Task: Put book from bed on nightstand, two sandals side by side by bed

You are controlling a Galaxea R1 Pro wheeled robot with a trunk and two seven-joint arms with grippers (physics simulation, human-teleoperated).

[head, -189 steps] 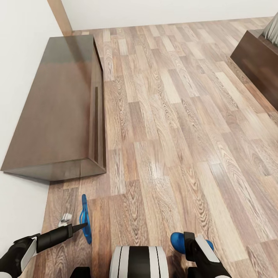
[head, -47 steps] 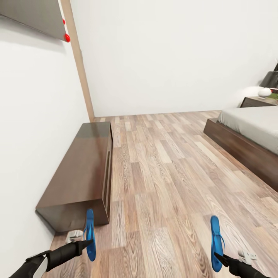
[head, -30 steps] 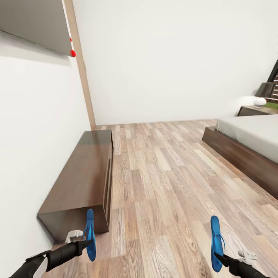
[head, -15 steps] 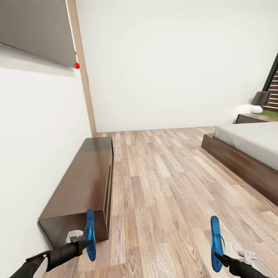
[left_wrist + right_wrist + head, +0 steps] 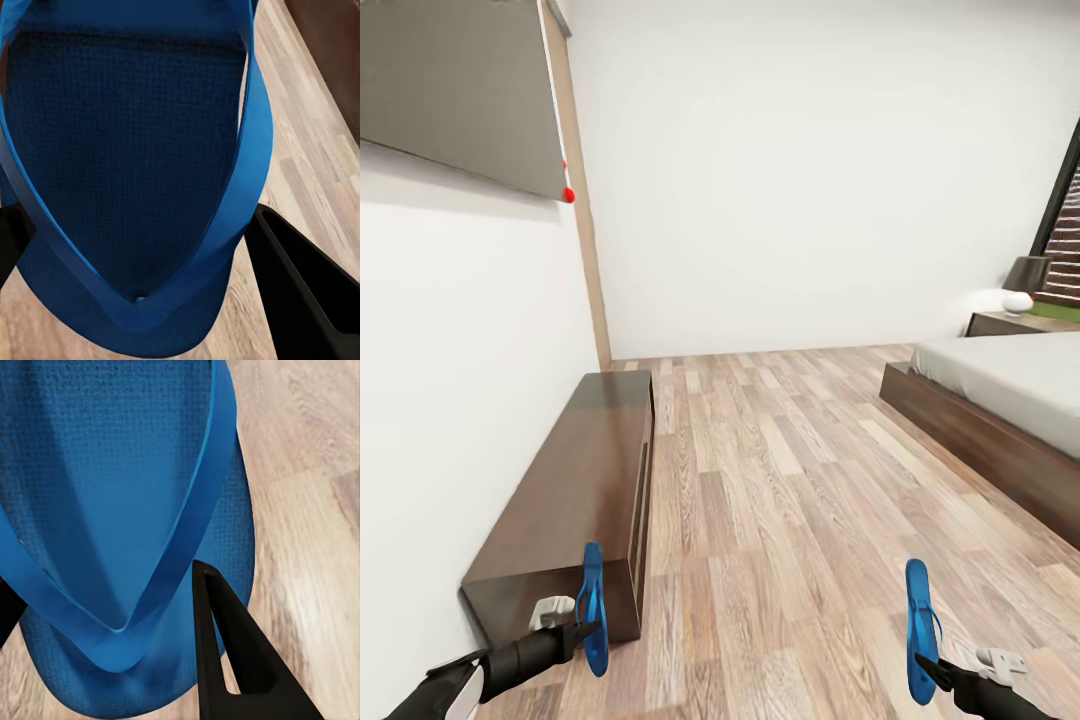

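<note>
My left pincer [image 5: 592, 628] grips 1 blue sandal [image 5: 593, 607] edge-up; my right pincer [image 5: 928, 668] grips the other sandal [image 5: 918, 630]. Beyond: long low cabinet [image 5: 575, 480] along left wall, bed [image 5: 1000, 400] at right, nightstand [image 5: 1020, 322] farthest

White walls [image 5: 790, 170], wood-plank floor [image 5: 780, 520]

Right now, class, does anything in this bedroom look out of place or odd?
Yes: both blue sandals are off the floor. The left gripper holds one sandal upright on edge, and the right gripper holds the other sandal likewise. Nothing else looks askew.
</note>
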